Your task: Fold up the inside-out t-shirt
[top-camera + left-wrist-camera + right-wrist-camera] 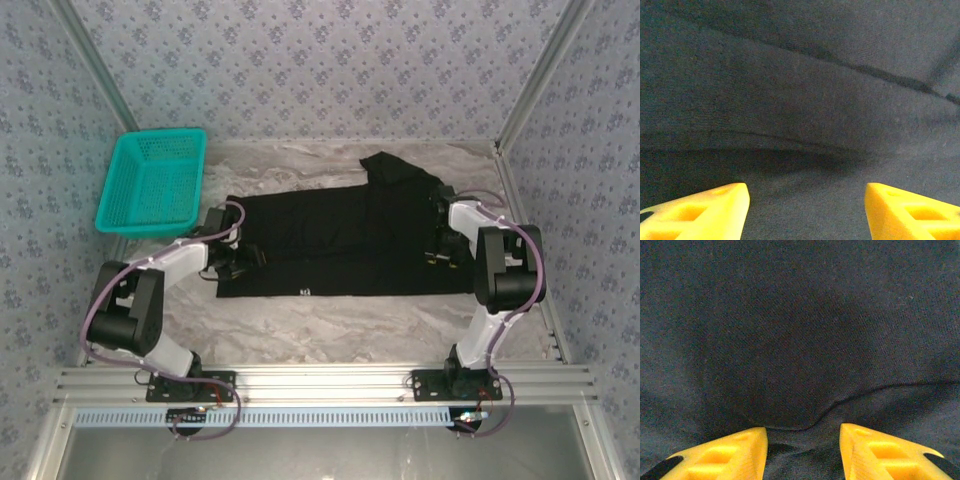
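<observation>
The inside-out t-shirt lies flat across the middle of the table as a long black band, plain side up. One sleeve sticks out at the back right. My left gripper is down on the shirt's left end. In the left wrist view its yellow fingers stand wide apart, open, with black cloth under them. My right gripper is on the shirt's right end. In the right wrist view it is open, and a fold edge of the cloth curves down between its fingers.
A teal plastic basket stands at the back left, close to the left arm. Bare marbled table runs along the front of the shirt. Patterned walls and metal posts close in the sides and back.
</observation>
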Robot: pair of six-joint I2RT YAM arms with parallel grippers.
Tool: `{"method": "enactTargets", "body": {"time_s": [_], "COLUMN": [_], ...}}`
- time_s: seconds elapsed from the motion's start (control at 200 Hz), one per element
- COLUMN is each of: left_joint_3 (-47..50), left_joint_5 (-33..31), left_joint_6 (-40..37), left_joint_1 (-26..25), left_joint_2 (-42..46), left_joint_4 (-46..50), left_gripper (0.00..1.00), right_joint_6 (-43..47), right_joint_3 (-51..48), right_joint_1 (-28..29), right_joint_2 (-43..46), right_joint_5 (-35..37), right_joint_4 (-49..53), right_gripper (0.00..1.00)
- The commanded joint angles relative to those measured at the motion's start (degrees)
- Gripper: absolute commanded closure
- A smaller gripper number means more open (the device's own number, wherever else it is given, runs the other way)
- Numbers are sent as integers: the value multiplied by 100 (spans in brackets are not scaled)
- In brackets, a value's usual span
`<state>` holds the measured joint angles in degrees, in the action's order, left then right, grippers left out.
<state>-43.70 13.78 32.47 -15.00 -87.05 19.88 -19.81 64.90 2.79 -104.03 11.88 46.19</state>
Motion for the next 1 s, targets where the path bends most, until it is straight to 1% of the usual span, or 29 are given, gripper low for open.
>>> {"method": "enactTargets", "body": {"time_s": [0.0, 0.045, 0.14, 0.185, 0.23, 0.27, 0.32, 0.355, 0.41, 0.495, 0.565, 0.605, 0.65, 0.675, 0.709, 0.774, 0.884, 0.994], "left_joint_3": [578, 786, 1081, 1129, 1096, 1015, 825, 605, 139, -459, -780, -945, -1123, -1227, -1355, -1506, -1644, -1641], "left_joint_5": [-63, -70, -176, -257, -230, -217, -251, -412, -762, -1127, -1263, -1265, -1325, -1351, -1330, -1315, -1300, -1255], "left_joint_6": [94, 172, 370, 504, 637, 698, 641, 512, 310, 58, 16, 29, 31, 23, 2, -45, -100, -110], "left_joint_1": [-102, -149, -258, -403, -499, -536, -539, -532, -510, -397, -258, -187, -139, -134, -136, -143, -150, -152], "left_joint_2": [339, 554, 1089, 1400, 1642, 1814, 1964, 1981, 1880, 1560, 1202, 993, 796, 724, 587, 440, 256, 143], "left_joint_4": [849, 975, 1341, 1440, 1522, 1544, 1494, 1490, 1483, 1137, 673, 453, 296, 242, 206, 168, 227, 211], "left_gripper": [36, 36, 36, 35, 35, 34, 33, 31, 30, 29, 29, 30, 29, 30, 29, 30, 30, 30], "right_joint_6": [-227, -260, -545, -628, -734, -801, -785, -613, -309, 100, 111, 78, -6, -21, -31, -66, -108, -234], "right_joint_3": [-410, -519, -666, -780, -891, -935, -892, -812, -667, -526, -424, -231, 128, 285, 758, 1396, 2439, 3044], "right_joint_1": [88, 144, 245, 251, 253, 246, 251, 264, 317, 379, 398, 406, 434, 464, 510, 627, 769, 868], "right_joint_2": [-145, 3, 307, 483, 714, 976, 1311, 1521, 1780, 1921, 1718, 1447, 1047, 790, 476, -159, -1080, -1672], "right_joint_5": [675, 522, 613, 560, 596, 773, 1020, 1049, 753, -183, -698, -927, -1024, -1076, -1124, -1051, -899, -893], "right_joint_4": [1123, 1040, 1168, 1172, 1181, 1168, 1105, 862, 318, -946, -2053, -2430, -2612, -2630, -2588, -2455, -1898, -1654], "right_gripper": [55, 55, 55, 55, 55, 55, 54, 53, 52, 49, 45, 41, 40, 39, 39, 39, 39, 39]}}
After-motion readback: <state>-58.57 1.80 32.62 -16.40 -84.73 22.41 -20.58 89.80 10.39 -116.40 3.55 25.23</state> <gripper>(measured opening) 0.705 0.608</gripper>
